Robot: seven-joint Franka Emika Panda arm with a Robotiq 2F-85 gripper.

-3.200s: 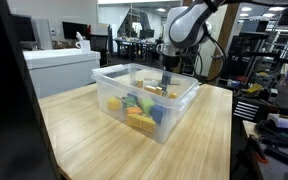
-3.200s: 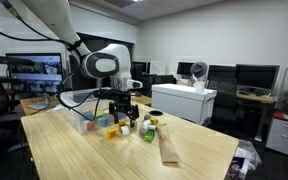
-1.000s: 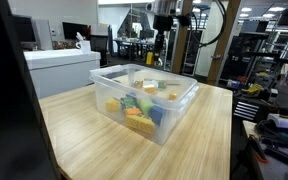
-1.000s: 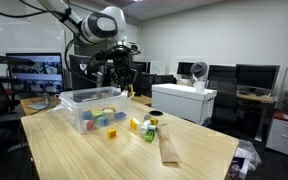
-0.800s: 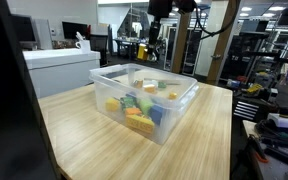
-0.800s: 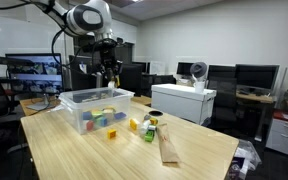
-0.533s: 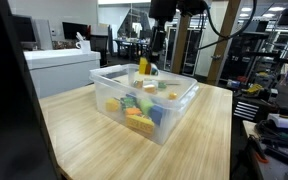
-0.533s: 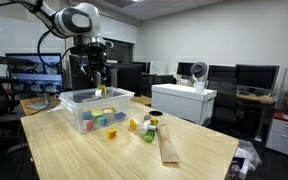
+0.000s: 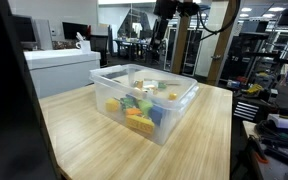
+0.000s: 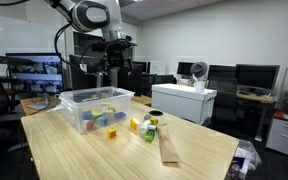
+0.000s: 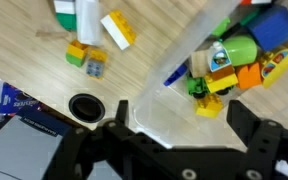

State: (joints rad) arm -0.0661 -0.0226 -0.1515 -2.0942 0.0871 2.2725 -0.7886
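A clear plastic bin (image 9: 174,112) (image 10: 76,100) stands on the wooden table and holds several coloured toy blocks (image 9: 139,108) (image 10: 102,118). My gripper (image 9: 160,46) (image 10: 112,66) hangs high above the bin, well clear of it. In the wrist view the gripper (image 11: 181,118) is open wide and nothing sits between its black fingers (image 11: 246,122). Straight below them is a rounded corner of the bin (image 11: 159,95). Inside it lie green, yellow, orange and blue blocks (image 11: 229,62).
Loose on the table beside the bin are a yellow block (image 11: 119,28) (image 10: 134,124), a small yellow-and-grey block (image 11: 85,58) and a green-and-white can (image 11: 79,12) (image 10: 150,128). A brown paper bag (image 10: 169,148) lies nearer the table's front. A black ring (image 11: 84,105) sits close to the edge.
The gripper swung in above the bin holding a yellow block, then opened. The block fell into the bin. The jaws now stand wide and empty.
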